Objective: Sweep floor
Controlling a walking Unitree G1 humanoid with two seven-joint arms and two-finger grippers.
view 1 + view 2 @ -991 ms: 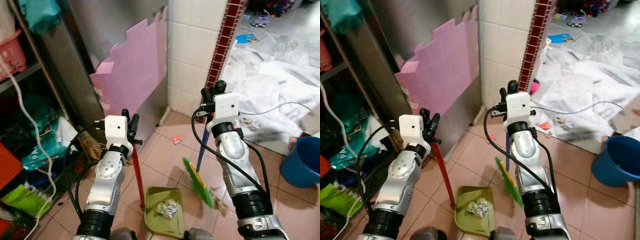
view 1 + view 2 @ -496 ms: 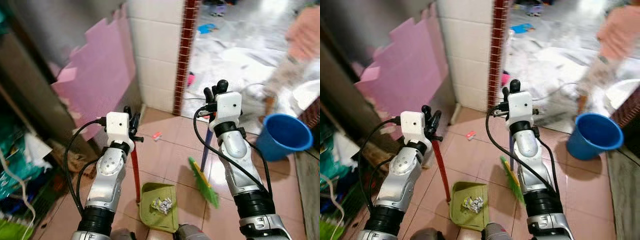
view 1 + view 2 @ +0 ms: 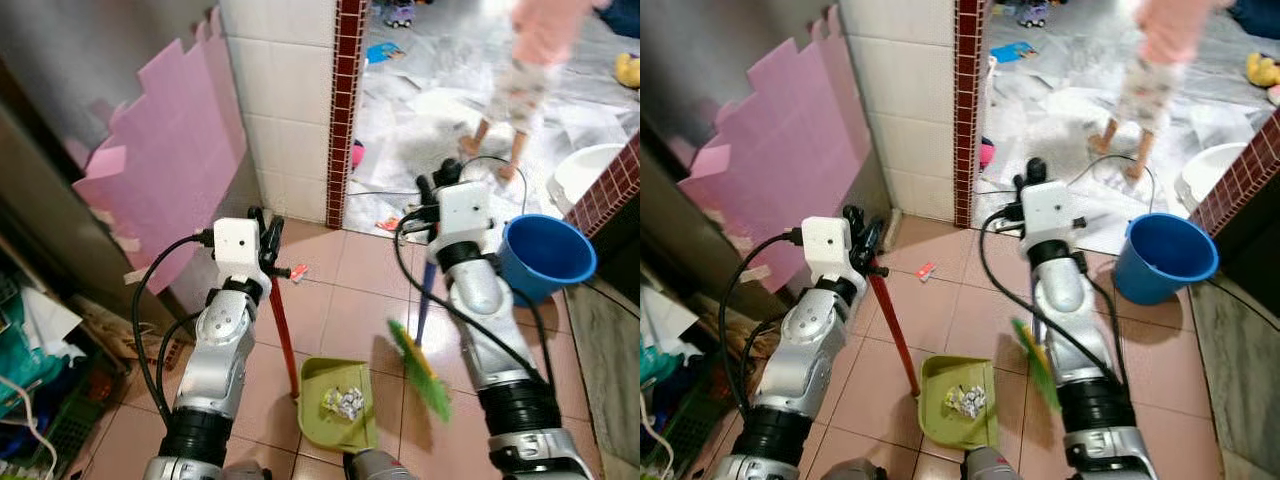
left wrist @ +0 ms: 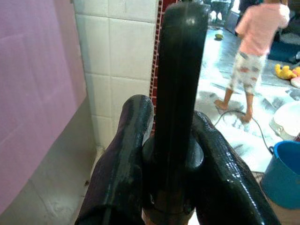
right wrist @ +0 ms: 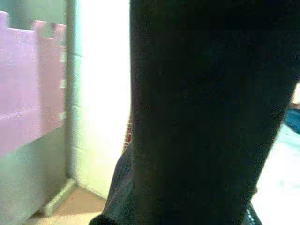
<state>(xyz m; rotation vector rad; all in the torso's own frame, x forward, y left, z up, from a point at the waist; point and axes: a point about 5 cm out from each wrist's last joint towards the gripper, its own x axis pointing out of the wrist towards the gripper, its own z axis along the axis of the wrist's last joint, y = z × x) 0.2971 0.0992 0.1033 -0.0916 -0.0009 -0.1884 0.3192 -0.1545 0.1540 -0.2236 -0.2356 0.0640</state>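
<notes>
the left gripper (image 3: 264, 228) was clamped on the red handle (image 3: 283, 335) of the dustpan (image 3: 338, 405), which sat on the tiled floor (image 3: 340, 300) holding crumpled litter (image 3: 346, 403). the right gripper (image 3: 436, 187) gripped the broom (image 3: 420, 350) beside it.

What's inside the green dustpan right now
A crumpled silvery wad of litter lies inside the green dustpan. Whatever sits under that wad is hidden.
</notes>
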